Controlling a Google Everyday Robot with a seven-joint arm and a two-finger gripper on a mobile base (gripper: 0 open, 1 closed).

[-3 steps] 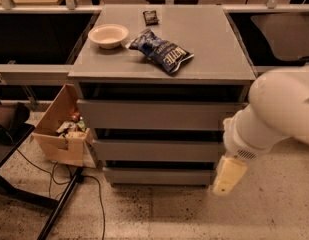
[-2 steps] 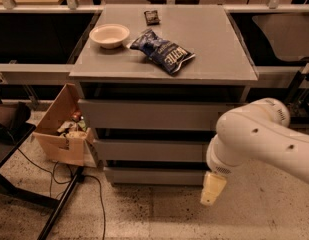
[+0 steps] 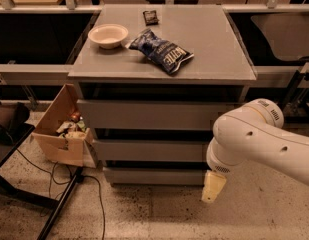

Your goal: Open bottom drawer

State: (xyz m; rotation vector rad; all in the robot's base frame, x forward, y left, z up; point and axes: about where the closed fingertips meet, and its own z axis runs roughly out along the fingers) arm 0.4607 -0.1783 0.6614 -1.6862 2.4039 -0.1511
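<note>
A grey cabinet (image 3: 164, 70) has three stacked drawer fronts. The bottom drawer (image 3: 151, 176) is the narrowest and slimmest grey panel, just above the floor, and it sits flush and shut. My white arm (image 3: 264, 141) comes in from the right. My gripper (image 3: 213, 187) hangs at the arm's end as a cream tip in front of the bottom drawer's right end, just above the floor. The arm hides the right ends of the middle and bottom drawers.
On the cabinet top lie a white bowl (image 3: 108, 35), a blue chip bag (image 3: 161, 50) and a small dark packet (image 3: 150, 17). An open cardboard box (image 3: 61, 129) of items stands left of the cabinet. Black cables (image 3: 59, 171) run over the speckled floor.
My arm has moved down in front of the cabinet's right side, and the gripper now hangs by the bottom drawer's right end. The drawers have not moved.
</note>
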